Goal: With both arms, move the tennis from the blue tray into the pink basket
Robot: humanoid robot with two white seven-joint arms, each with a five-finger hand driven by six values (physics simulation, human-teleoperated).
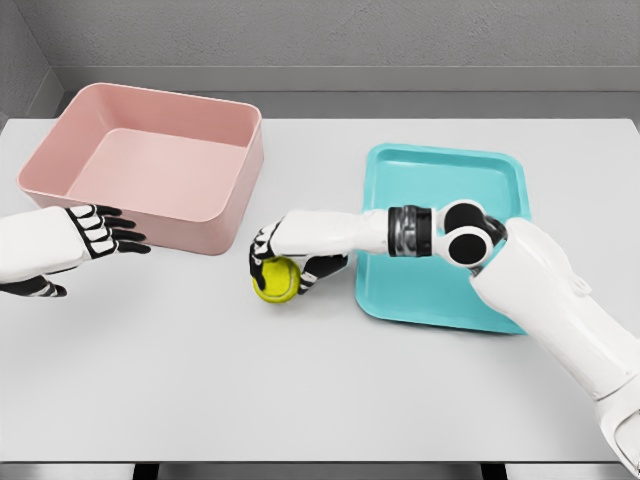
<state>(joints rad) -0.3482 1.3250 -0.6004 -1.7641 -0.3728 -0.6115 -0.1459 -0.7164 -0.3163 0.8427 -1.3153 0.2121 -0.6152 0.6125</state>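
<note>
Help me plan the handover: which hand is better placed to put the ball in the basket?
Left hand: open beside the pink basket. Right hand grips the tennis ball farther away.

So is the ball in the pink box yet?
Not yet. The tennis ball is outside the pink basket, over the table, held in the right hand. Nothing shows inside the basket.

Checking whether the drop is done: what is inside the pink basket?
Nothing shows inside the pink basket: its floor is bare, though the near wall hides a strip. The tennis ball sits outside, in the right hand.
</note>
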